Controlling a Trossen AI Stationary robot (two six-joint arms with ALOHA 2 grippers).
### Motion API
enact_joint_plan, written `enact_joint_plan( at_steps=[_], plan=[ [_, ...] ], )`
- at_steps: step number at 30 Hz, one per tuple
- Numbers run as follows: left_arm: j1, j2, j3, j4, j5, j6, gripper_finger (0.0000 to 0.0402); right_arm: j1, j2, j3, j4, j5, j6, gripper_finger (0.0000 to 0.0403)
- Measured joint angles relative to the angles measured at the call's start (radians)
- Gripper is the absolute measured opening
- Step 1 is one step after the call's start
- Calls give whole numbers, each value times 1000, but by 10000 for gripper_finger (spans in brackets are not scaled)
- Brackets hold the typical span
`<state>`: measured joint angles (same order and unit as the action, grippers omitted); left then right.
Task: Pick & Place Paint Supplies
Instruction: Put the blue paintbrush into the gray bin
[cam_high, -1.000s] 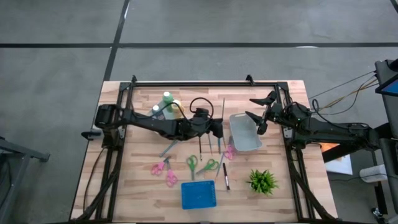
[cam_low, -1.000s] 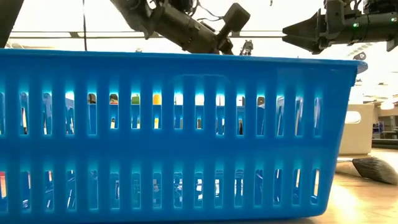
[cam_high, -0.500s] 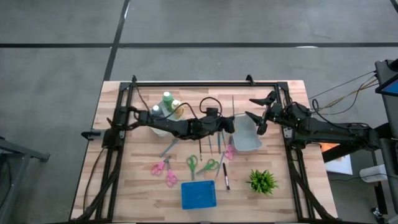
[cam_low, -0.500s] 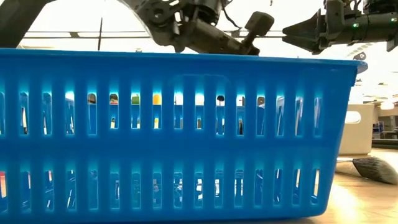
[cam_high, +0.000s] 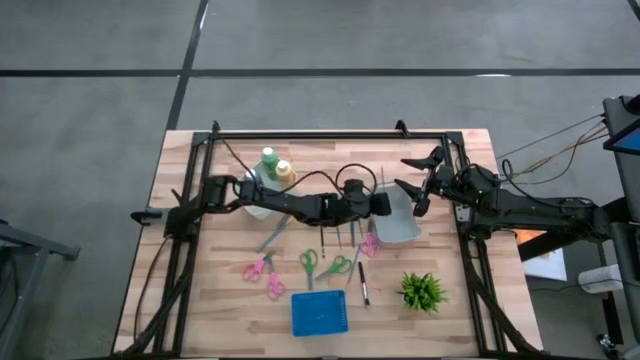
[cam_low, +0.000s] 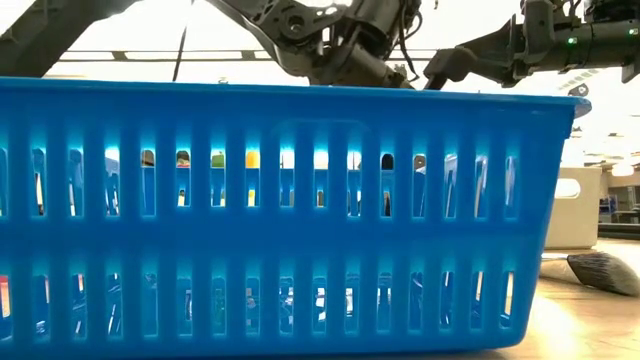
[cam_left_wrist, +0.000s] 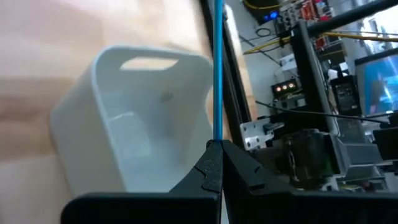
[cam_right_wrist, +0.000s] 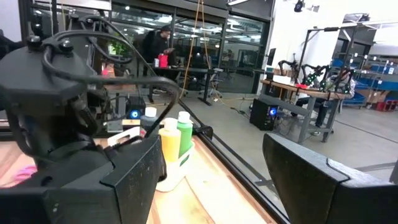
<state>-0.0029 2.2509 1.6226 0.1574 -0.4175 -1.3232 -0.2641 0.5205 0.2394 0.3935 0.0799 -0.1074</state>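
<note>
The left gripper was clamped on a thin blue-handled brush, whose handle rose straight out from between the closed fingers in the left wrist view. The gripper hung over the left rim of the white bin, which sat right of the table's middle; in the wrist view the bin lay just beyond the fingertips, with a handle slot in its far wall. The left arm stretched across the table from the left edge toward the bin.

The right gripper waited near the far right corner of the table, its fingers spread wide apart and holding nothing, just beyond the bin's far edge.

Near the far edge, left of centre, a green bottle and a yellow-orange bottle stood together, with a third bottle just beside them, largely hidden by the arm. Loose brushes lay on the wood between the arm and the near edge, among pink scissors and green scissors. A blue basket sat at the near edge, and a small potted plant stood to its right.
</note>
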Motion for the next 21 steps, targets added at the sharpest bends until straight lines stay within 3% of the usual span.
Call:
enact_joint_plan(
  at_steps=[11,21],
  plan=[
    [12,0,-9,-124,73,-201,0,0,0,0,0,0,2,278],
    [24,1,-10,-151,134,-256,0,0,0,0,0,0,1,278]
  ],
)
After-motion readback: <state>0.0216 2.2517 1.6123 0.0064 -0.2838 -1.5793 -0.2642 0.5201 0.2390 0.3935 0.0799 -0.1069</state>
